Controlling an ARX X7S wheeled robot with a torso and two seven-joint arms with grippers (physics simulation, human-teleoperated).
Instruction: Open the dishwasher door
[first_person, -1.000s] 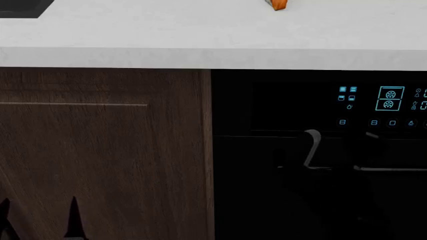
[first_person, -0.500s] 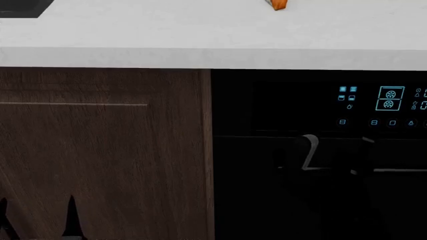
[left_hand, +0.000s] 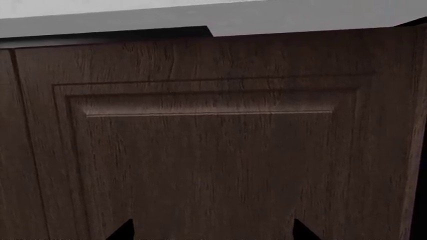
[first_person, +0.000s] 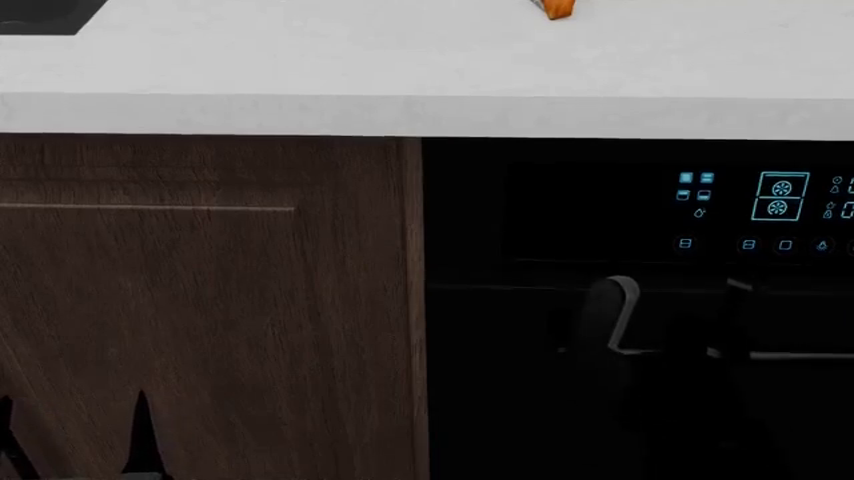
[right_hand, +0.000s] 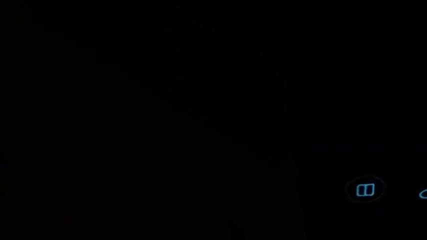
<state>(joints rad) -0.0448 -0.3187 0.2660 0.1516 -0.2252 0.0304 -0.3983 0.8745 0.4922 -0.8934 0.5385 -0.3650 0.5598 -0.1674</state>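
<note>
Nearest me in the head view, at seven o'clock, the two dark fingertips of my left gripper (first_person: 74, 440) poke up in front of the dark brown wood-grain cabinet door (first_person: 200, 300). The left wrist view shows the same tips (left_hand: 123, 230) set well apart, spread wide with nothing between them, facing that door's raised panel.

At four o'clock sits the glossy black dishwasher door (first_person: 534, 400), just beside the cabinet door. Across it runs a thin silver-edged bar handle (first_person: 801, 355). A dark curved shape (first_person: 614, 315) stands over the handle's left end, which I take for my right gripper; I cannot tell how far it is opened or whether it grips the bar. The right wrist view is almost wholly black.

Above the handle glow blue-lit control icons (first_person: 781, 197); they are symbols only, no readable words or brand.

Farthest, at twelve o'clock, lies the white stone countertop (first_person: 400, 70) with a small orange object (first_person: 558, 8) at its far edge.
</note>
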